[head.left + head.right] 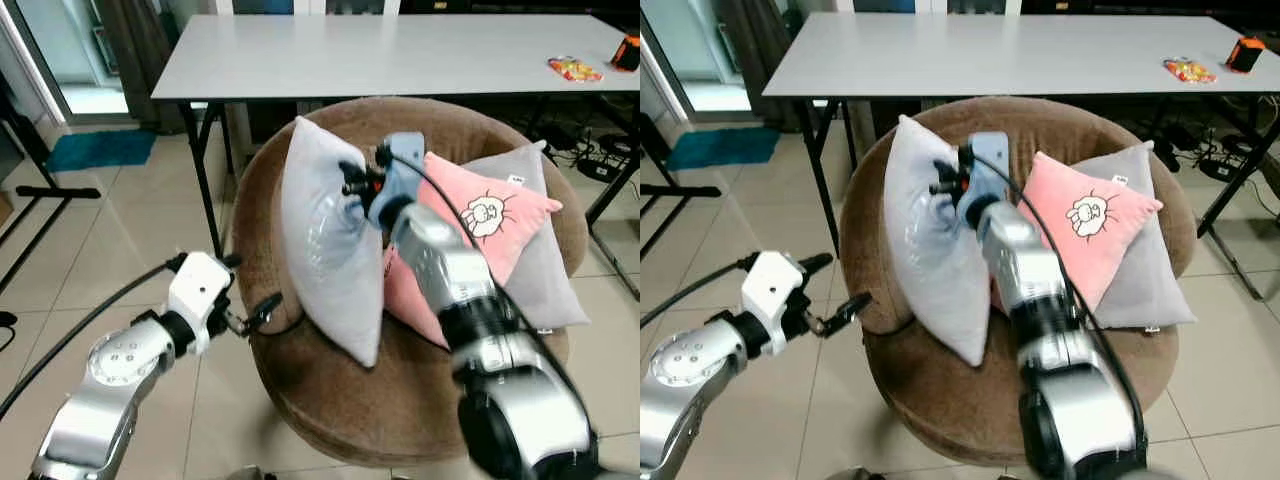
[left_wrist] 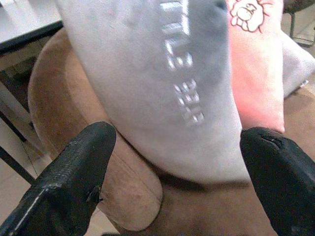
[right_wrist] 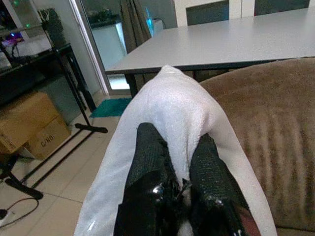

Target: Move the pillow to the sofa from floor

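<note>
Pillow lettering (image 2: 183, 64) blurred, unreadable

Pillow (image 1: 330, 240) on sofa (image 1: 300, 390), before table (image 1: 400, 50)

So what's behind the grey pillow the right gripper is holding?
Behind the grey pillow, the brown sofa's backrest and the white table show. A pink pillow sits beside it, with another grey cushion behind. The seat directly behind it is hidden.

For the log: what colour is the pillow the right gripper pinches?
Light grey pillow; left eye view shows it best.
</note>
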Controlling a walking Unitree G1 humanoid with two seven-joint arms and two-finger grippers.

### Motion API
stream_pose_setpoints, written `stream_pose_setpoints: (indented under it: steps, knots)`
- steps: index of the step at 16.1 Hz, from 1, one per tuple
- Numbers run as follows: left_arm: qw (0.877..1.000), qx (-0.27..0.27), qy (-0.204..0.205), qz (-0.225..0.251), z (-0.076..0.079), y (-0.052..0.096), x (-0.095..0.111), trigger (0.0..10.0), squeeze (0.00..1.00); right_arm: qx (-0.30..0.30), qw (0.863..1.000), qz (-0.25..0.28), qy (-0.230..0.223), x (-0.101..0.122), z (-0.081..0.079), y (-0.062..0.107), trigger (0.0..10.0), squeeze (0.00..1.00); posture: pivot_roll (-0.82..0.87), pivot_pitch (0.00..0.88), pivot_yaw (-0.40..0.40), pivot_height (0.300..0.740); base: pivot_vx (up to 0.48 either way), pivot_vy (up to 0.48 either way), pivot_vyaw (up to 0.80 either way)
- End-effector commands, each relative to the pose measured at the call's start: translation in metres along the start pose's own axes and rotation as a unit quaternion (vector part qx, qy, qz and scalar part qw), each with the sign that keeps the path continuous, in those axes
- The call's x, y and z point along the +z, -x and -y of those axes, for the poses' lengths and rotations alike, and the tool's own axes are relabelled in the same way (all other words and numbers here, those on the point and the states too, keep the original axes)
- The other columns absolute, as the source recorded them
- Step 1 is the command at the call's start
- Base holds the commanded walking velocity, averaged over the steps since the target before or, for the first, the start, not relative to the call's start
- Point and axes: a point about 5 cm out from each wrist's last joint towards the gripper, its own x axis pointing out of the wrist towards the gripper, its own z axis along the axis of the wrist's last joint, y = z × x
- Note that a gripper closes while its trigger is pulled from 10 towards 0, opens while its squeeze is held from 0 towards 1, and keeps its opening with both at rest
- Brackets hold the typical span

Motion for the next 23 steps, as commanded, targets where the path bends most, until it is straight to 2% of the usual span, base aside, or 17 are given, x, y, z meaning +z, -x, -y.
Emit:
stream_pose_setpoints:
  steps: [1, 3, 5, 6, 7, 9, 11, 12, 15, 16, 17, 18, 19, 20, 21, 23]
  knots:
    - [1.0, -0.015, -0.008, -0.004, 0.003, 0.002, 0.003, 10.0, 0.0, 0.003, 1.0, 0.028, 0.013, 0.014, 0.001, -0.005, 10.0, 0.0, 0.0, 0.0, 0.003, 0.74, 0.0, 0.0, 0.0]
    - [1.0, -0.027, -0.006, -0.009, 0.008, 0.004, 0.002, 10.0, 0.0, -0.009, 0.999, 0.006, 0.035, 0.009, 0.006, -0.011, 10.0, 0.0, 0.01, 0.0, 0.0, 0.74, 0.0, 0.0, 0.0]
    - [0.999, -0.041, -0.006, -0.019, 0.012, 0.008, 0.001, 10.0, 0.0, -0.042, 0.997, -0.039, 0.042, -0.005, 0.015, -0.012, 10.0, 0.0, 0.03, 0.0, -0.006, 0.74, 0.0, 0.0, 0.0]
    - [0.999, -0.043, -0.006, -0.022, 0.013, 0.009, 0.001, 10.0, 0.0, -0.058, 0.996, -0.051, 0.043, -0.008, 0.019, -0.012, 10.0, 0.62, 0.03, 0.0, -0.007, 0.74, 0.0, 0.0, 0.0]
    - [0.999, -0.045, -0.006, -0.026, 0.014, 0.012, 0.0, 10.0, 0.0, -0.082, 0.993, -0.07, 0.055, -0.014, 0.025, -0.01, 10.0, 1.0, 0.04, 0.0, -0.014, 0.74, 0.0, 0.0, 0.0]
    - [0.999, -0.043, -0.005, -0.032, 0.015, 0.015, 0.0, 10.0, 0.0, -0.144, 0.979, -0.093, 0.114, -0.017, 0.043, -0.003, 10.0, 1.0, 0.05, 0.0, -0.032, 0.74, 0.0, 0.0, 0.0]
    - [0.999, -0.038, -0.003, -0.033, 0.016, 0.016, 0.0, 10.0, 0.0, -0.181, 0.97, -0.089, 0.136, -0.011, 0.054, 0.0, 10.0, 1.0, 0.06, 0.0, -0.043, 0.74, 0.0, 0.0, 0.0]
    - [0.999, -0.031, -0.002, -0.033, 0.016, 0.017, -0.001, 10.0, 0.0, -0.231, 0.953, -0.073, 0.18, 0.001, 0.066, 0.003, 10.0, 1.0, 0.06, 0.0, -0.048, 0.74, 0.0, 0.0, 0.0]
    - [0.999, -0.016, 0.0, -0.033, 0.016, 0.018, -0.002, 10.0, 0.0, -0.305, 0.934, -0.027, 0.186, 0.032, 0.086, 0.009, 10.0, 1.0, 0.05, 0.0, -0.057, 0.74, 0.0, 0.0, 0.0]
    - [0.999, -0.01, 0.0, -0.033, 0.015, 0.018, -0.003, 10.0, 0.0, -0.319, 0.932, -0.011, 0.172, 0.041, 0.091, 0.011, 10.0, 1.0, 0.05, 0.0, -0.058, 0.74, 0.0, 0.0, 0.0]
    - [0.999, -0.006, 0.0, -0.032, 0.015, 0.017, -0.003, 10.0, 0.0, -0.316, 0.938, -0.002, 0.146, 0.044, 0.093, 0.012, 10.0, 0.16, 0.05, 0.0, -0.06, 0.74, 0.0, 0.0, 0.0]
    - [1.0, 0.002, 0.002, -0.03, 0.015, 0.017, -0.003, 10.0, 0.0, -0.298, 0.949, 0.009, 0.104, 0.046, 0.093, 0.012, 10.0, 0.0, 0.05, 0.0, -0.061, 0.74, 0.0, 0.0, 0.0]
    - [1.0, 0.005, 0.003, -0.03, 0.015, 0.016, -0.003, 10.0, 0.0, -0.294, 0.951, 0.011, 0.09, 0.045, 0.094, 0.012, 10.0, 0.0, 0.04, 0.0, -0.059, 0.74, 0.0, 0.0, 0.0]
    - [0.999, 0.021, 0.002, -0.033, 0.014, 0.014, -0.006, 10.0, 0.0, -0.265, 0.962, 0.01, 0.064, 0.038, 0.094, 0.013, 10.0, 0.0, 0.03, 0.0, -0.054, 0.74, 0.0, 0.0, 0.0]
    - [0.999, 0.025, 0.003, -0.033, 0.014, 0.014, -0.006, 10.0, 0.0, -0.257, 0.964, 0.01, 0.06, 0.037, 0.094, 0.013, 10.0, 0.0, 0.03, 0.0, -0.052, 0.74, 0.0, 0.0, 0.0]
    - [0.996, 0.084, 0.013, -0.022, 0.006, 0.011, -0.004, 10.0, 0.0, -0.233, 0.972, 0.013, 0.027, 0.018, 0.098, 0.02, 10.0, 0.0, 0.01, 0.0, -0.036, 0.74, 0.0, 0.0, 0.0]
